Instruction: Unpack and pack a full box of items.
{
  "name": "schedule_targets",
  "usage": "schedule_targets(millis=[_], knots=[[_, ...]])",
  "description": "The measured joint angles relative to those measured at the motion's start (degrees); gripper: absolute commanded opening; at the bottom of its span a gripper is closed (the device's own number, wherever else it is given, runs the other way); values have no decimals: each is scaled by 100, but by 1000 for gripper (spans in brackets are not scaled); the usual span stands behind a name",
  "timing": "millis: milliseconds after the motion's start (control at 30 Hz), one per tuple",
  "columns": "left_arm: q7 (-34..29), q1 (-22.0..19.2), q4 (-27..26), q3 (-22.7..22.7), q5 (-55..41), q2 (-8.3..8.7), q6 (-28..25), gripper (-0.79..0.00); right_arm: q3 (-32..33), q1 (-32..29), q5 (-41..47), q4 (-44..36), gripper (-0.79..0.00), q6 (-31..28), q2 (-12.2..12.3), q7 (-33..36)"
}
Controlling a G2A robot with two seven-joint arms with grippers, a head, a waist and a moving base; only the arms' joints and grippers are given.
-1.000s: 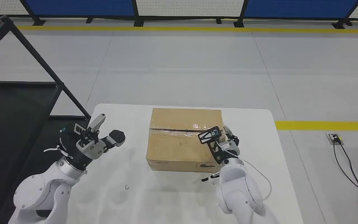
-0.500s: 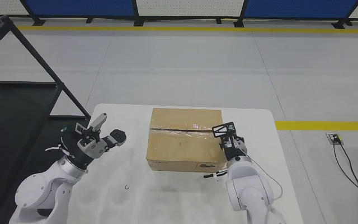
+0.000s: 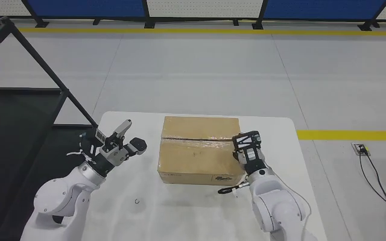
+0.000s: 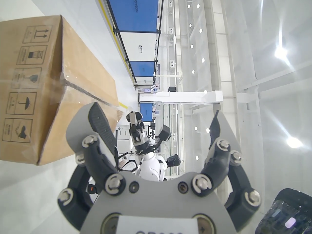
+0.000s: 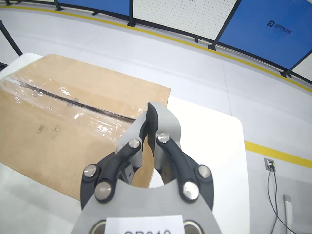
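Note:
A brown cardboard box (image 3: 199, 153) stands in the middle of the white table, its top seam sealed with clear tape (image 5: 73, 105). My right gripper (image 3: 246, 140) is at the box's right edge, by the end of the taped seam. In the right wrist view this gripper (image 5: 150, 116) is shut, and nothing shows between its pads. My left gripper (image 3: 131, 136) hovers left of the box, a short gap away. In the left wrist view it (image 4: 156, 122) stands open and empty, with the box's printed side (image 4: 24, 83) beside it.
A small dark ring (image 3: 137, 200) lies on the table (image 3: 151, 217) to the right of the left arm. A black metal frame (image 3: 36, 66) stands off the table's left side. The table's right edge (image 5: 240, 132) runs close to my right gripper.
My right gripper turned at the box's right edge, and its fingers came together. My left gripper moved right, closer to the box.

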Motion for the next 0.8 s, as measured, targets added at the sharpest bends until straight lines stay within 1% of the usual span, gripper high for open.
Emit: schedule_targets(millis=[200, 567, 667, 800], knots=[[-3, -102, 93, 149, 7, -2, 12, 0, -136, 79, 162, -5, -785, 46, -44, -385], [-15, -123, 184, 180, -42, 15, -11, 0, -358, 221, 331, 2, -785, -66, -107, -602], [9, -136, 223, 166, -78, 18, -14, 0, -372, 176, 420, -67, -785, -112, -116, -817], [93, -158, 261, 156, -132, 20, -19, 0, -356, 60, 475, -166, -785, -133, -122, -1267]])
